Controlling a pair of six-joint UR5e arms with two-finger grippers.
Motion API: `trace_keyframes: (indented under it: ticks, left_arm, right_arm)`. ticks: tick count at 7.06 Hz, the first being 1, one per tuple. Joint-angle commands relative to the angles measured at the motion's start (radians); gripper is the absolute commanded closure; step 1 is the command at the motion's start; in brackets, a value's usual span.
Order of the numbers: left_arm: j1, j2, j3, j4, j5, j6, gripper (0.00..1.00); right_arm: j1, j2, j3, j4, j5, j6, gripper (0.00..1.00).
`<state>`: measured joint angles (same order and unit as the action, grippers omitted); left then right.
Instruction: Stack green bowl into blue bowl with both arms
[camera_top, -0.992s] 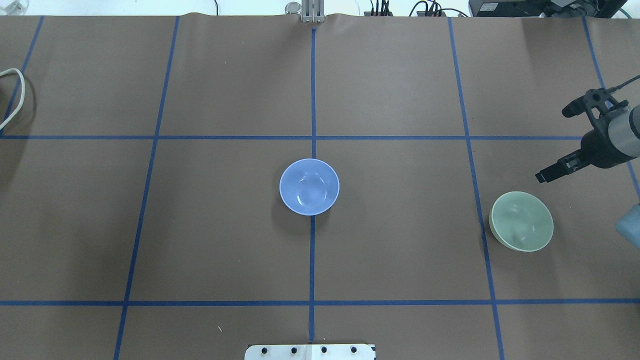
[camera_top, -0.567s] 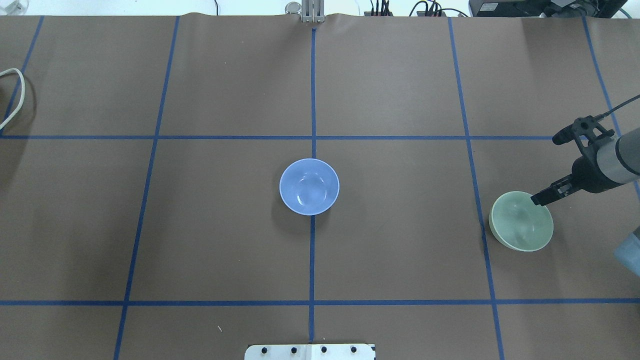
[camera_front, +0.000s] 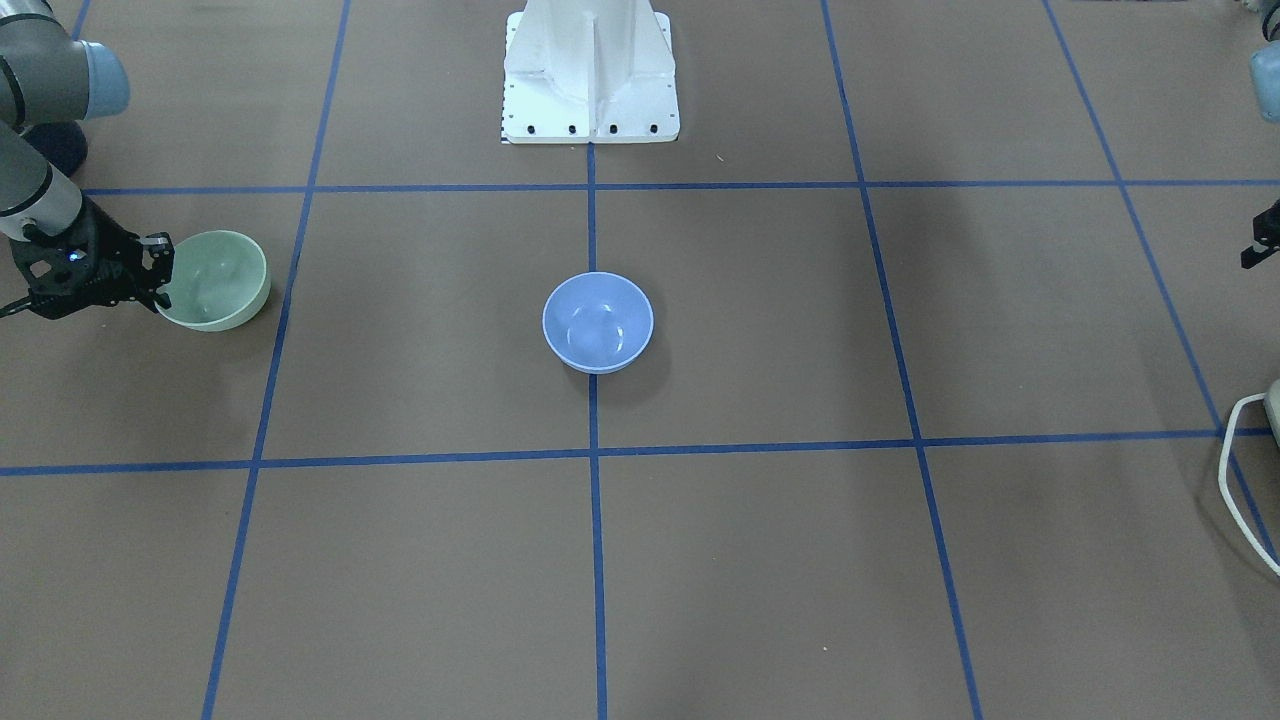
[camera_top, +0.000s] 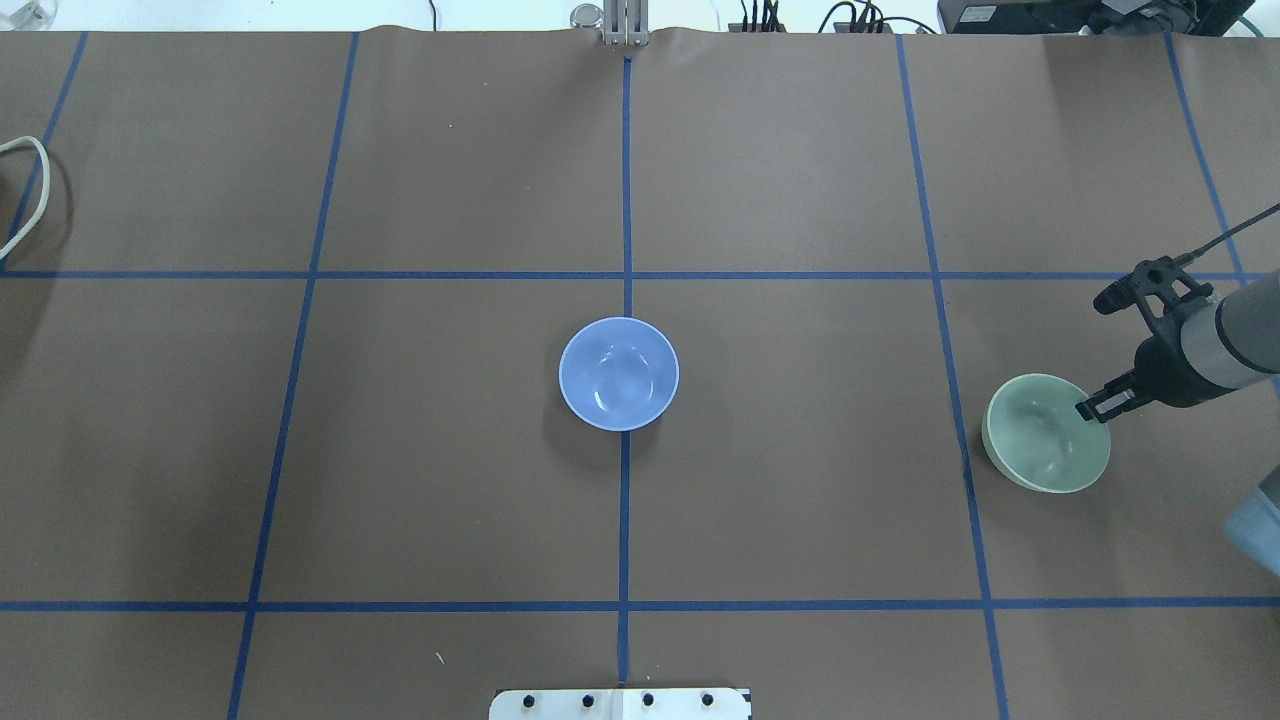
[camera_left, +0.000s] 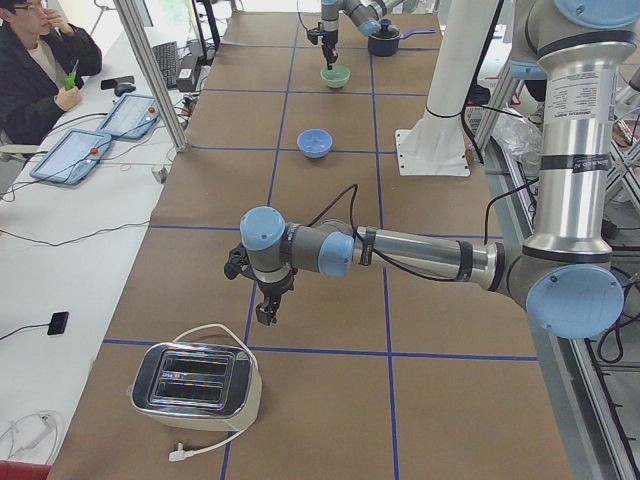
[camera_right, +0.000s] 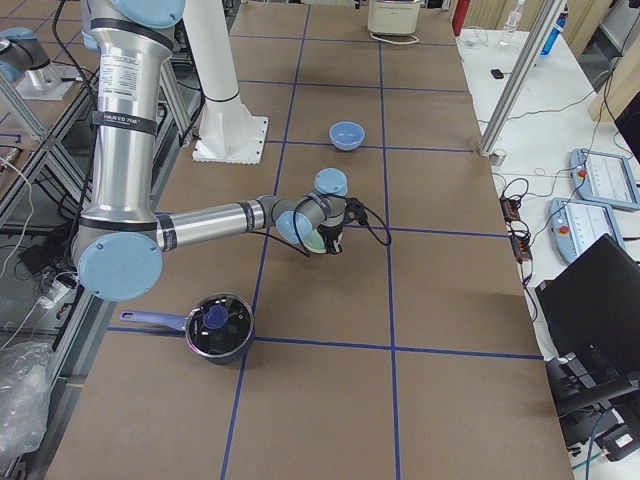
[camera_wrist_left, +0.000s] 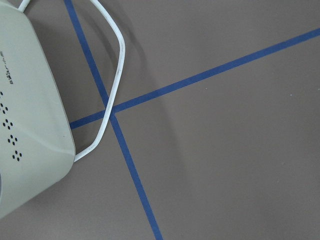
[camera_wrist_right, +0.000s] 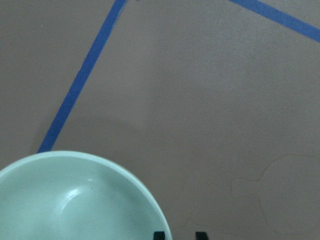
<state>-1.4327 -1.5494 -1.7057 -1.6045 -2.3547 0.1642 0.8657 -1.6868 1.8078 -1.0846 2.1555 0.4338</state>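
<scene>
The green bowl (camera_top: 1040, 440) sits at the table's right, with its rim between my right gripper's fingers. My right gripper (camera_top: 1093, 408) is shut on the rim's right side and shows at the view's left in the front view (camera_front: 158, 275). In the right wrist view the two fingertips (camera_wrist_right: 159, 234) straddle the edge of the green bowl (camera_wrist_right: 75, 200). The blue bowl (camera_top: 618, 373) stands empty at the table's centre (camera_front: 597, 322). My left gripper (camera_left: 265, 315) hangs over the table's far left end beside the toaster; I cannot tell whether it is open or shut.
A toaster (camera_left: 195, 385) with a white cable (camera_top: 25, 190) lies at the table's left end. A dark pot with a lid (camera_right: 218, 325) stands at the right end. The white pedestal (camera_front: 590, 70) is at the robot's side.
My right gripper came down and toward the robot from above the table onto the green bowl's rim. The green bowl has shifted slightly away from the robot. The blue bowl has not moved.
</scene>
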Motion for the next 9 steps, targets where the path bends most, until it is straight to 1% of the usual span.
trace_keyframes:
  ticks: [1, 2, 3, 4, 5, 6, 7, 8, 9]
  left_arm:
    - [0.000, 0.000, 0.000, 0.000, 0.000, 0.000, 0.02]
    - [0.000, 0.000, 0.000, 0.000, 0.002, -0.008, 0.02]
    - [0.000, 0.000, 0.005, 0.011, 0.005, -0.015, 0.02]
    - [-0.012, 0.017, 0.008, 0.002, 0.006, -0.105, 0.02]
    - [-0.021, 0.037, 0.006, -0.005, 0.009, -0.133, 0.02]
    - [-0.064, 0.043, 0.006, 0.004, 0.009, -0.140, 0.02]
    - [-0.096, 0.049, 0.003, 0.014, 0.005, -0.124, 0.02]
    - [-0.098, 0.107, -0.018, 0.014, 0.003, -0.092, 0.02]
    - [-0.101, 0.124, -0.029, 0.014, 0.003, -0.075, 0.02]
  right_arm:
    - [-0.002, 0.001, 0.007, 0.000, 0.026, 0.002, 1.00]
    - [0.004, 0.009, 0.018, 0.000, 0.084, 0.002, 1.00]
    - [0.053, 0.025, 0.021, -0.006, 0.140, 0.005, 1.00]
    - [0.085, 0.059, 0.019, -0.014, 0.170, 0.031, 1.00]
    - [0.090, 0.112, 0.018, -0.017, 0.175, 0.119, 1.00]
    - [0.088, 0.195, 0.022, -0.041, 0.181, 0.246, 1.00]
    - [0.090, 0.298, 0.025, -0.125, 0.182, 0.332, 1.00]
    - [0.082, 0.388, 0.025, -0.206, 0.169, 0.376, 1.00]
    - [0.043, 0.467, 0.025, -0.262, 0.134, 0.443, 1.00]
